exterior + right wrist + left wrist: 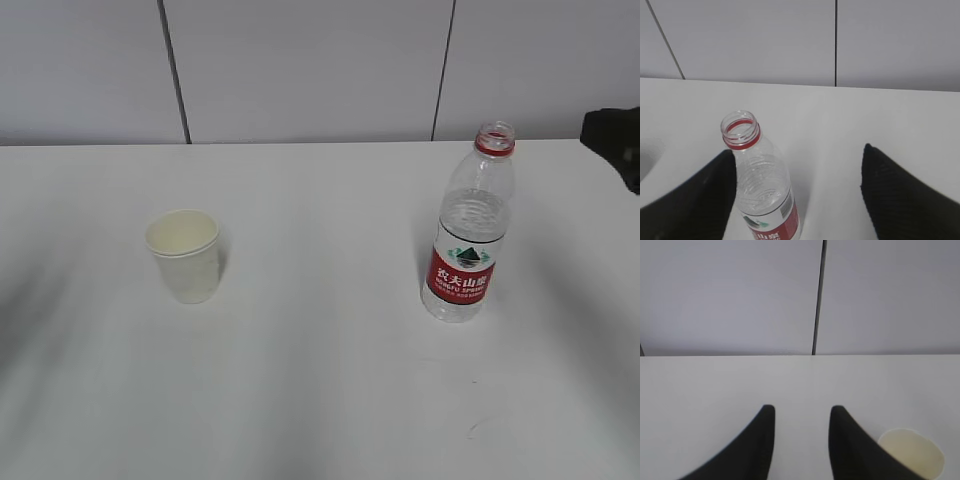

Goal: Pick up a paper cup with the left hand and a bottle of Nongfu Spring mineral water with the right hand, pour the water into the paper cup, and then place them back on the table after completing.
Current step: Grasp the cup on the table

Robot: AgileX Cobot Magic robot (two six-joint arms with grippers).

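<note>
A white paper cup (184, 255) stands upright on the white table (320, 400), left of centre. An uncapped clear bottle (465, 228) with a red label and red neck ring stands upright at the right, holding clear water (466, 218) up to about its shoulder. In the left wrist view my left gripper (801, 412) is open and empty, with the cup rim (912, 451) just right of its right finger. In the right wrist view my right gripper (797, 160) is wide open, the bottle (762, 180) standing next to its left finger. The right arm (615, 140) shows at the exterior view's right edge.
A grey panelled wall (300, 70) runs behind the table's far edge. Faint scuff marks (475, 428) lie on the tabletop near the front right.
</note>
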